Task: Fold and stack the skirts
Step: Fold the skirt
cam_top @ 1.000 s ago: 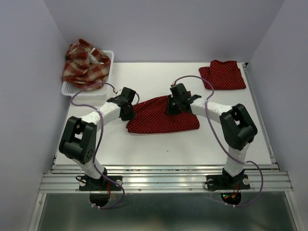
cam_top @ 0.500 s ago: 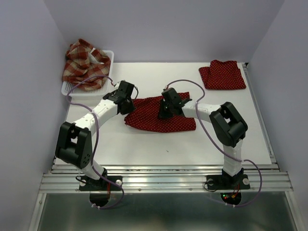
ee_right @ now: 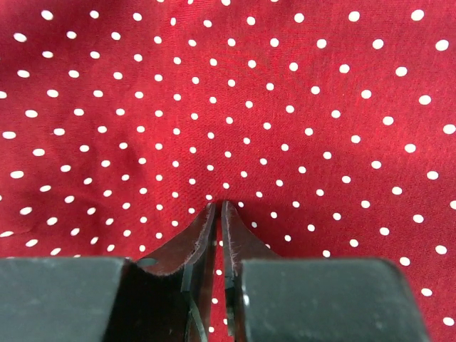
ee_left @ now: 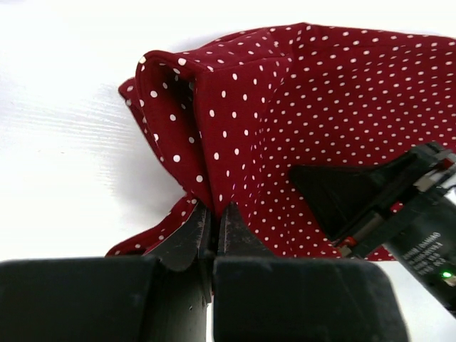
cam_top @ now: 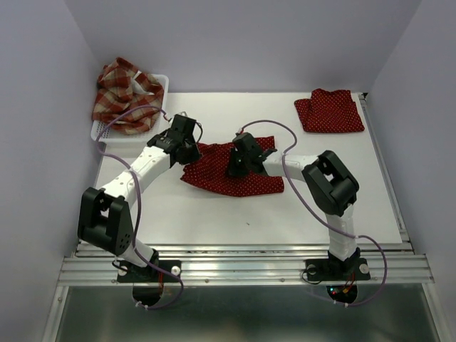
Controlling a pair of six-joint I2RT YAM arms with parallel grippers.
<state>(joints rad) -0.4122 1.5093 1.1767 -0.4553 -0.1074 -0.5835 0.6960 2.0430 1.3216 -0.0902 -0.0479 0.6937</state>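
**two pinches on one dotted skirt**

pale lavender walls close in a matte white table point(cam_top: 214, 221), seen from above. the middle polka-dot skirt point(cam_top: 246, 182) lies between the two sets of jaws. it is dark red cloth with tiny white dots, spread in a rough fan.

the left gripper point(cam_top: 187, 146) sits at its left end and the right gripper point(cam_top: 235, 167) over its upper middle. well beyond the right jaws, in the far right corner, a folded polka-dot skirt point(cam_top: 329, 110) lies flat and squarish. behind the left jaws, a red-and-cream plaid skirt point(cam_top: 125, 96) is heaped, crumpled, in a white mesh basket point(cam_top: 162, 89).

only the overhead view shows those two other skirts. it cannot show how either set of jaws stands.

the left wrist view does. its black fingers are clenched on a raised edge of the middle polka-dot skirt, which climbs from the tips in a soft ridge and curls over into a rolled lip. the right arm's dark wrist rests on the cloth to the right of those jaws.

the right wrist view is filled with fine-woven dotted fabric, nearly flat. its jaws are drawn in to a thin slit. the tips nip the cloth where faint creases meet.
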